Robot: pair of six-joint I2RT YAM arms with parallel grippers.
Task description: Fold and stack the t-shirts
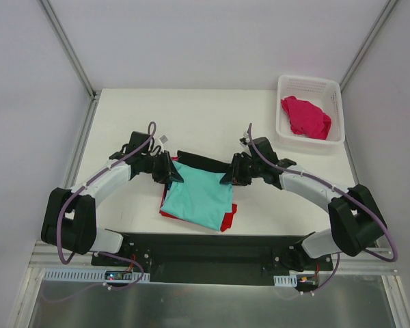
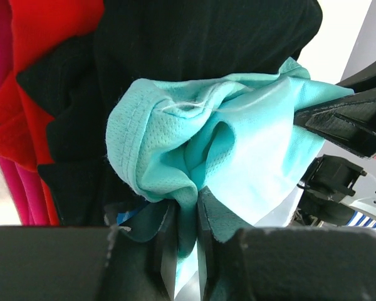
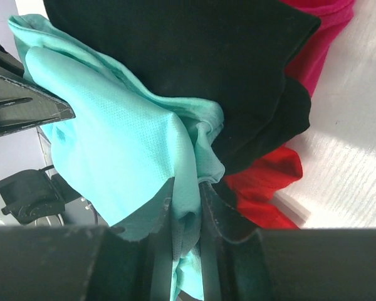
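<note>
A mint-teal t-shirt lies on top of a pile at the table's near middle. Under it a black t-shirt sticks out at the back, and a red one at the front corners. My left gripper is shut on the teal shirt's left back corner, with a bunch of teal cloth pinched between its jaws. My right gripper is shut on the right back corner, and teal fabric fills its jaws. The black shirt lies just behind.
A white lattice basket stands at the back right and holds a crumpled magenta-pink shirt. Magenta-pink cloth also shows at the pile's edge in the wrist views. Each wrist view catches the other arm's black finger.
</note>
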